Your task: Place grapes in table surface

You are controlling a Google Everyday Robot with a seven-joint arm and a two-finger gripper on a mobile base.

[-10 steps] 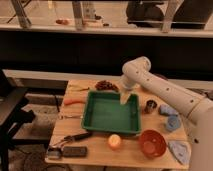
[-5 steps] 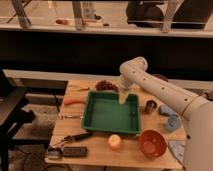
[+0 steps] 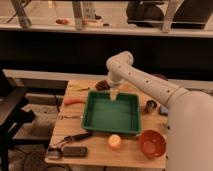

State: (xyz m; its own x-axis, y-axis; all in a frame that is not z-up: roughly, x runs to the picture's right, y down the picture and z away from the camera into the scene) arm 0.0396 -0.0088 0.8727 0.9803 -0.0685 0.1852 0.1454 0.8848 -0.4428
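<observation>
The grapes (image 3: 102,85) are a small dark reddish-brown bunch. They lie on the light tan table surface (image 3: 97,156), just behind the far left corner of the green tray (image 3: 111,114). My gripper (image 3: 113,95) points down over the tray's far edge, just right of the grapes and slightly nearer the camera. It does not touch them. The white arm (image 3: 145,85) reaches in from the right.
An orange-yellow round fruit (image 3: 115,142) and a red-orange bowl (image 3: 151,143) sit in front of the tray. A metal cup (image 3: 151,106) stands to its right. An orange-handled tool (image 3: 74,100) and black tools (image 3: 74,150) lie to the left. A dark chair (image 3: 12,112) stands beside the table.
My gripper has moved left along the tray's far edge, closer to the grapes. The grapes have not moved.
</observation>
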